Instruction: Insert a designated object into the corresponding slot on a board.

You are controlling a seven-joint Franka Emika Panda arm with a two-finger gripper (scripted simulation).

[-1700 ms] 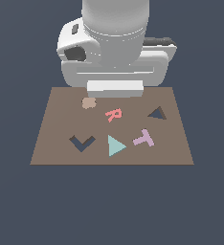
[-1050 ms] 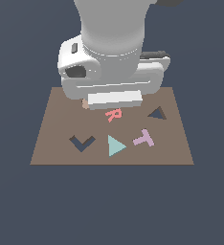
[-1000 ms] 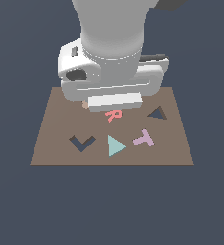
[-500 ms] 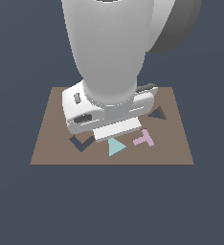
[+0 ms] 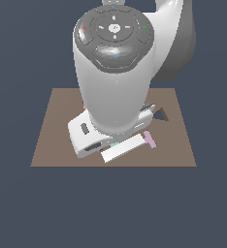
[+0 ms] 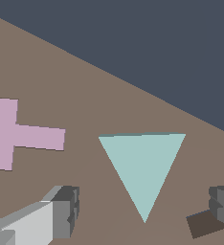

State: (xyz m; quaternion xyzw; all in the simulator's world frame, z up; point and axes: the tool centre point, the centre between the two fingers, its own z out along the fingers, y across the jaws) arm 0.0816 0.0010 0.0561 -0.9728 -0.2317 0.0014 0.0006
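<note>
In the wrist view the teal triangle (image 6: 142, 165) lies flat on the brown board (image 6: 85, 95), close below the camera. My gripper (image 6: 143, 206) is open. One finger (image 6: 63, 210) stands on each side of the triangle's narrow tip, clear of it. In the exterior view the arm's hand (image 5: 93, 138) hangs low over the board (image 5: 52, 140) and hides the triangle. The dark triangular slot (image 5: 162, 115) peeks out at the exterior view's right, partly covered by the arm.
The lilac T (image 6: 18, 136) lies beside the triangle and also shows in the exterior view (image 5: 149, 140). A dark patch (image 6: 205, 224) sits on the board by the other finger (image 6: 223, 206). The arm hides the pink R and the chevron cutout.
The arm has come forward from the board's back edge and dropped low over the teal triangle. It now covers the R, the chevron and most of the triangle in the exterior view.
</note>
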